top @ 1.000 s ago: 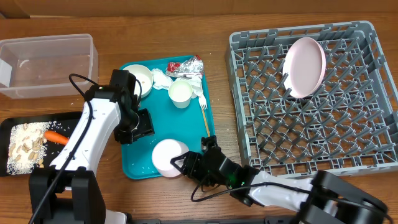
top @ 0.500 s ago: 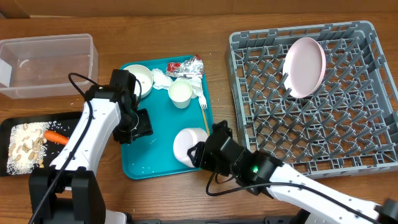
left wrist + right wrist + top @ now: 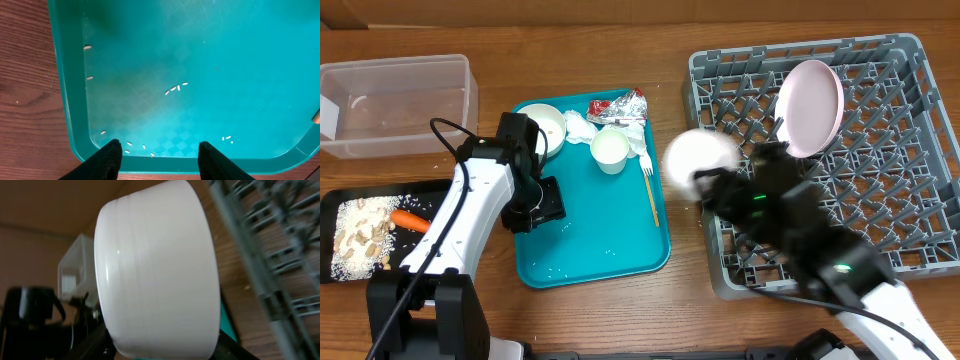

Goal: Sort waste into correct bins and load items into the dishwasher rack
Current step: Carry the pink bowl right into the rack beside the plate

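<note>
Seemingly right gripper (image 3: 713, 181) grips one bowl (image 3: 155, 275); rack (image 3: 912, 44) holds one plate (image 3: 810, 107).

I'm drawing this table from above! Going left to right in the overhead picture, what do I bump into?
First the clear tub → teal tray → white bowl held up in the air → round plate standing in the rack.

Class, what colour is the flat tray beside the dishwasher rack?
The flat tray is teal, clearest in the left wrist view.
</note>
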`<state>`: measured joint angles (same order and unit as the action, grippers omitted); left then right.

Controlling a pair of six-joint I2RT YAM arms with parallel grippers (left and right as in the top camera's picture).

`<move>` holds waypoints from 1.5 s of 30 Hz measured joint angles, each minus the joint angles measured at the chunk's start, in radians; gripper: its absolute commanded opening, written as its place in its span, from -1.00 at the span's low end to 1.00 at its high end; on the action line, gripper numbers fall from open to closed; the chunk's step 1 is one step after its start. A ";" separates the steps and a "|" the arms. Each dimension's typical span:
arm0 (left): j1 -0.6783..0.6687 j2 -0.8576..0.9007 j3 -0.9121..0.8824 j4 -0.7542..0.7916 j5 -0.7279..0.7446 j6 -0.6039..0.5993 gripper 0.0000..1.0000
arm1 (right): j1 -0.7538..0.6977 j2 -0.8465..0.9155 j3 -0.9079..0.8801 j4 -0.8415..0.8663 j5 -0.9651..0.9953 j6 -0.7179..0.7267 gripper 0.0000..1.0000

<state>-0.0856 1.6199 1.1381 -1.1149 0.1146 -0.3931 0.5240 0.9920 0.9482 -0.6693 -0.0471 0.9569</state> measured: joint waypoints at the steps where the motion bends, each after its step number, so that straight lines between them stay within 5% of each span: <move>1: 0.000 0.000 0.000 0.000 0.000 0.000 0.05 | -0.060 -0.026 0.000 -0.018 -0.007 -0.013 -0.73; 10: 0.000 0.000 0.000 -0.006 0.000 0.000 0.05 | -0.583 -0.072 0.002 -0.092 -0.190 -0.148 -0.71; 21: 0.000 0.000 0.000 -0.015 0.000 0.000 0.07 | -1.267 0.172 0.002 0.009 -0.712 -0.304 -0.72; 31: 0.000 0.000 0.000 -0.011 0.000 0.000 0.10 | -1.346 0.427 0.002 0.177 -0.877 -0.380 -0.69; 33: 0.000 0.000 0.000 -0.018 0.000 0.000 0.11 | -1.339 0.483 0.002 0.227 -0.882 -0.386 -0.55; 34: 0.000 0.000 0.000 -0.018 0.000 0.000 0.12 | -1.333 0.512 0.002 0.257 -0.888 -0.386 -0.19; 37: 0.000 0.000 0.000 -0.021 0.000 0.000 0.14 | -1.323 0.559 0.002 0.293 -0.885 -0.389 0.37; 41: 0.000 0.000 0.000 -0.022 0.000 0.000 0.15 | -1.312 0.568 0.008 0.280 -0.860 -0.400 0.83; 45: 0.000 0.000 0.000 -0.023 0.000 0.000 0.15 | -1.308 0.569 0.060 0.169 -0.819 -0.400 0.97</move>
<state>-0.0856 1.6199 1.1381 -1.1378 0.1143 -0.3931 -0.7845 1.5608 1.0080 -0.5007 -0.8661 0.5568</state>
